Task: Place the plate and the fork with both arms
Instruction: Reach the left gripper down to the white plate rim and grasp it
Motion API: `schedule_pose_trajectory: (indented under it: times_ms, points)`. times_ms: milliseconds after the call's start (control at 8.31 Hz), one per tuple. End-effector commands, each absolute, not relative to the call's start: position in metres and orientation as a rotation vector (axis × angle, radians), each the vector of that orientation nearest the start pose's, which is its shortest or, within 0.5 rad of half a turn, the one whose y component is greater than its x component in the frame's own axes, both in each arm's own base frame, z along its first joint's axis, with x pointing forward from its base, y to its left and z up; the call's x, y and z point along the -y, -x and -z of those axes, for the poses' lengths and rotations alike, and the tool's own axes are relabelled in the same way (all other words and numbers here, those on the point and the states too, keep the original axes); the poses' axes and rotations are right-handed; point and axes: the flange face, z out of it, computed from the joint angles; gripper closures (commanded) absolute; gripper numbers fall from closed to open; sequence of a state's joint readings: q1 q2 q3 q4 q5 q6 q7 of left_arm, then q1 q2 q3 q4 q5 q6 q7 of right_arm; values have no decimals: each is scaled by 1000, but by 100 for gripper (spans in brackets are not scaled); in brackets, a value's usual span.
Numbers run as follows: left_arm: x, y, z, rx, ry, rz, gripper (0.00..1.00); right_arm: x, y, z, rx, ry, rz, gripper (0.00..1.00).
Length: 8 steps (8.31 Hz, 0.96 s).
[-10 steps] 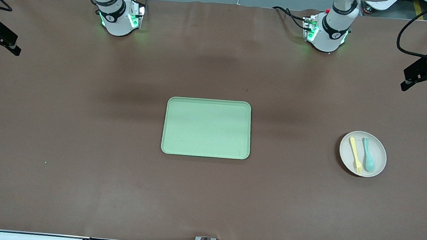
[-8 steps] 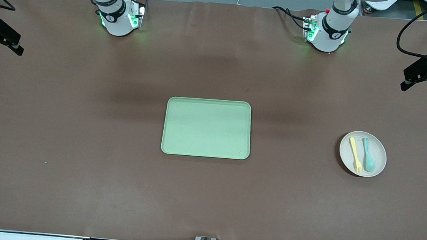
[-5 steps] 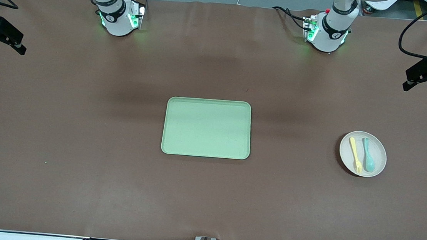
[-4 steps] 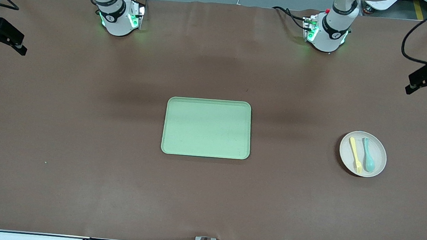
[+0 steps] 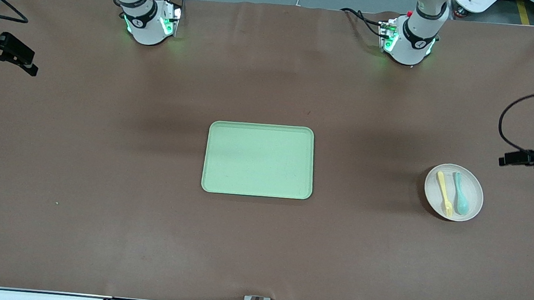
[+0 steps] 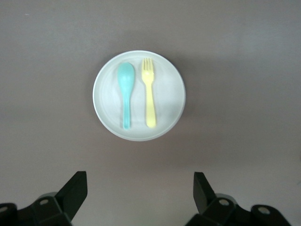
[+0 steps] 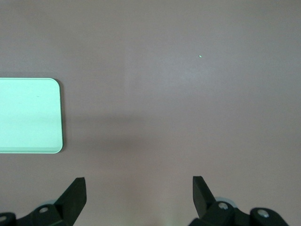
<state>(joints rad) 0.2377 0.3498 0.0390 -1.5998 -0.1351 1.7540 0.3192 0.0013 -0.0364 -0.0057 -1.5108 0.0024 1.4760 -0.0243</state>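
On beige plate (image 5: 470,206), pale-yellow fork (image 5: 444,192)

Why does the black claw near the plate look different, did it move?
Yes. The left gripper came down along the table's edge toward the plate, which stayed put.

Light fell evenly from overhead onto the brown table (image 5: 95,231), bright without harsh glare. Broad, soft-edged shadow bands lay across its middle, beside the tray (image 5: 259,159) toward both ends and near the bases' edge. Green glow from the arm bases tinted the surface around them. The plate (image 6: 138,95) cast a faint shadow and looked slightly soft in the left wrist view; both wrist views darkened toward their corners.
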Motion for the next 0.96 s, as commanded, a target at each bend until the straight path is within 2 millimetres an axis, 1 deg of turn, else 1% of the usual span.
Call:
schedule_pose_trajectory:
  times_ms: [0, 120, 241, 361, 481, 602, 842]
  points:
    - [-192, -640, -322, -129, 3359, -253, 5, 4, -533, -666, 2, 3144, 7, 0]
    - [-220, -636, -274, -133, 3357, -266, 10, 2, -533, -664, 7, 3144, -2, 0]
    - [-233, -634, -239, -183, 3361, -255, 14, 1, -536, -659, 9, 3144, -12, 0]
    - [-242, -632, -214, -189, 3358, -245, 24, 1, -536, -659, 12, 3144, -12, 0]
    - [-242, -631, -201, -183, 3361, -248, 36, 0, -536, -659, 14, 3144, -14, 0]
    - [-242, -630, -196, -179, 3362, -257, 46, 0, -536, -658, 12, 3144, -14, 0]
    - [-242, -630, -194, -178, 3364, -259, 58, 0, -537, -657, 12, 3144, -17, 0]
